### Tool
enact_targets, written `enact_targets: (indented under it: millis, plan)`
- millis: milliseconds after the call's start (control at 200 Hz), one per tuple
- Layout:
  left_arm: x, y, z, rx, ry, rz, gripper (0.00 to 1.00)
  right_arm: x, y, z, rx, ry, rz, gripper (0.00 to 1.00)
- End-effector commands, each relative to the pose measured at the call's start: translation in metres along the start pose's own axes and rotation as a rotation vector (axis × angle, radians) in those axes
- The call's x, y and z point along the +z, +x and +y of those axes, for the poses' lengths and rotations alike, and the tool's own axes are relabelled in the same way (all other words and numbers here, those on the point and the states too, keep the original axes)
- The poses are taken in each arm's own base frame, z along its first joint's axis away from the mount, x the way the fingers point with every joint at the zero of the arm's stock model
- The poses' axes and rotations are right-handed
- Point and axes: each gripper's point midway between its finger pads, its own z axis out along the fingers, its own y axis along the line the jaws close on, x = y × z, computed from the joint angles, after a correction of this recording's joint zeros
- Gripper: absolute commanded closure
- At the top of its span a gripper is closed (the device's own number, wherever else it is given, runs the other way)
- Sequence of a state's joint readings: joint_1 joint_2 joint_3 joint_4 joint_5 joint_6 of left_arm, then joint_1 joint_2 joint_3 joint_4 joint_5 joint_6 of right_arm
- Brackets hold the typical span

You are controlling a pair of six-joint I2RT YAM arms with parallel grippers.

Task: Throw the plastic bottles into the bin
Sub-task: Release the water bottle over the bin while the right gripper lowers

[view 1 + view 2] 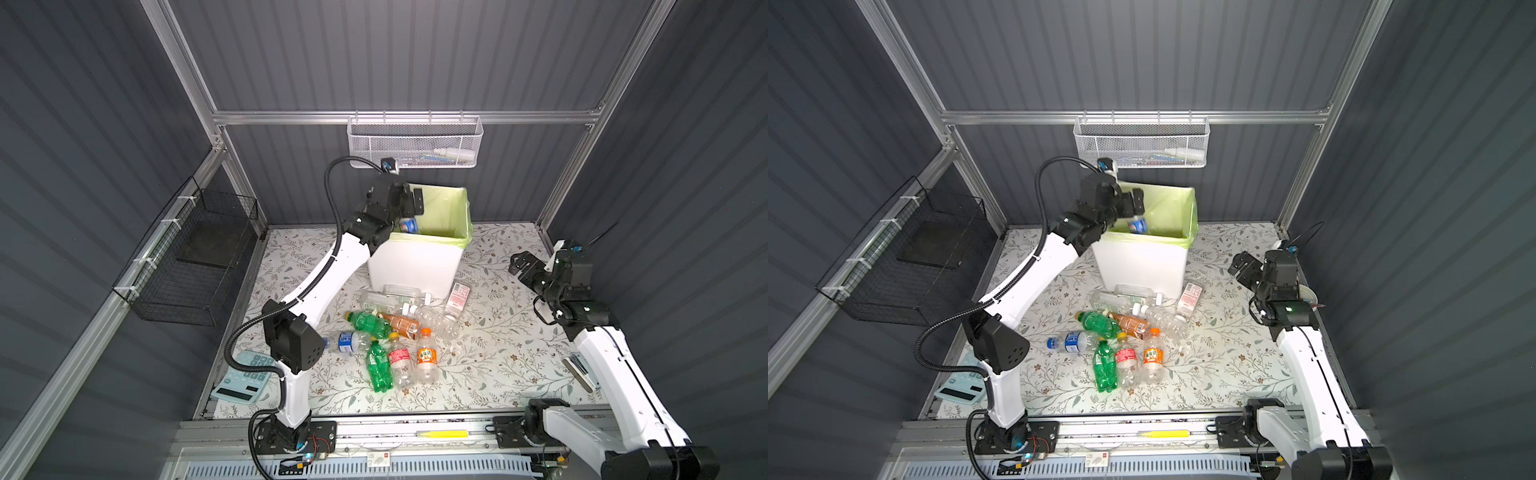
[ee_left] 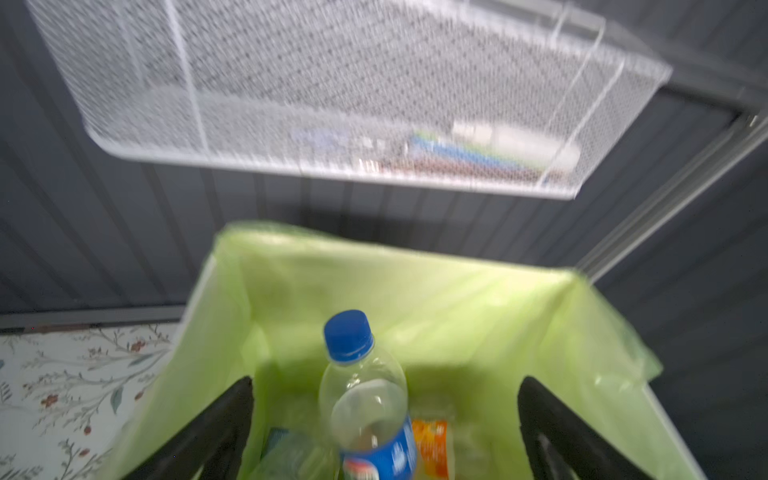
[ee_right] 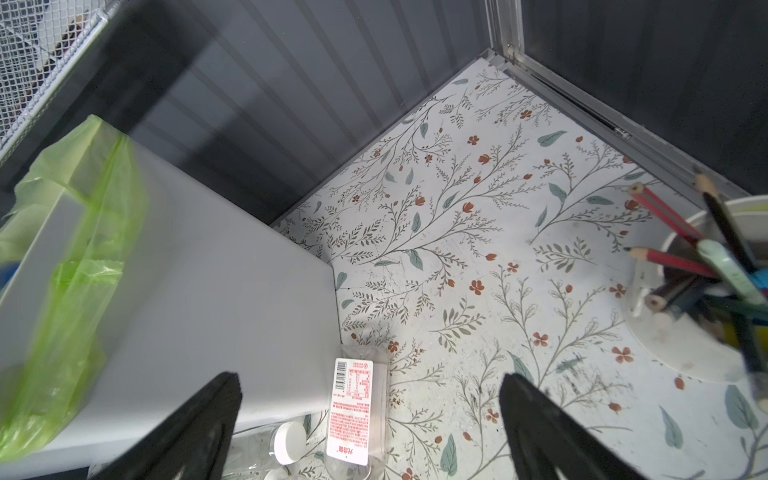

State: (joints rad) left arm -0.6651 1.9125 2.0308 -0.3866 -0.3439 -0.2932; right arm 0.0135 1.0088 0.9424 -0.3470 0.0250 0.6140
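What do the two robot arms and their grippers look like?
The left arm and the right arm have white shells and black joints. A black ribbed hose runs along the left arm. The left gripper and the right gripper each have two black tapered fingers.

Both arms pair glossy white plastic link shells [image 1: 328,274] with matte black joint housings [image 1: 297,340]. Behind the left gripper [image 2: 386,380], a black corrugated cable conduit [image 1: 227,349] follows the arm.

Blue-capped bottle [image 2: 365,399] in lined bin [image 1: 415,266] — other bottles [image 1: 390,332] beside.
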Motion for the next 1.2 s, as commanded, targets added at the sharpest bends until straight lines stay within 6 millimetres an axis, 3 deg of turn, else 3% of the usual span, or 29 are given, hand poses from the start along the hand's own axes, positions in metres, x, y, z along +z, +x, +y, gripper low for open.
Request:
enact_targets:
  millis: [0, 85, 225, 475, 640, 660, 856, 1196]
  plan:
    - [-0.116, -0.111, -0.019, 0.023, 0.095, -0.37, 0.0, -0.001, -0.001, -0.001, 0.013, 0.005, -0.001, 0.01]
    - [-0.135, -0.113, -0.005, 0.025, 0.055, -0.391, 0.0, 0.003, 0.003, 0.0, 0.037, -0.002, 0.015, 0.01]
    - [-0.135, -0.081, 0.017, 0.021, -0.025, -0.327, 0.0, 0.019, 0.023, -0.001, 0.077, 0.003, 0.084, 0.01]
    - [-0.134, -0.019, 0.063, 0.025, -0.206, -0.205, 0.0, 0.07, 0.092, 0.007, 0.072, 0.064, 0.307, 0.01]
    - [-0.151, 0.008, 0.106, 0.02, -0.366, -0.155, 0.0, 0.09, 0.128, 0.013, 0.048, 0.085, 0.397, 0.02]
    - [-0.149, 0.022, 0.114, 0.028, -0.387, -0.126, 0.0, 0.092, 0.131, 0.013, 0.046, 0.087, 0.403, 0.02]
    - [-0.158, 0.067, 0.171, -0.085, -0.48, -0.023, 0.0, 0.103, 0.161, 0.014, 0.018, 0.096, 0.482, 0.04]
    - [-0.158, 0.123, 0.199, -0.086, -0.574, 0.13, 0.0, 0.124, 0.182, 0.017, -0.029, 0.109, 0.541, 0.02]
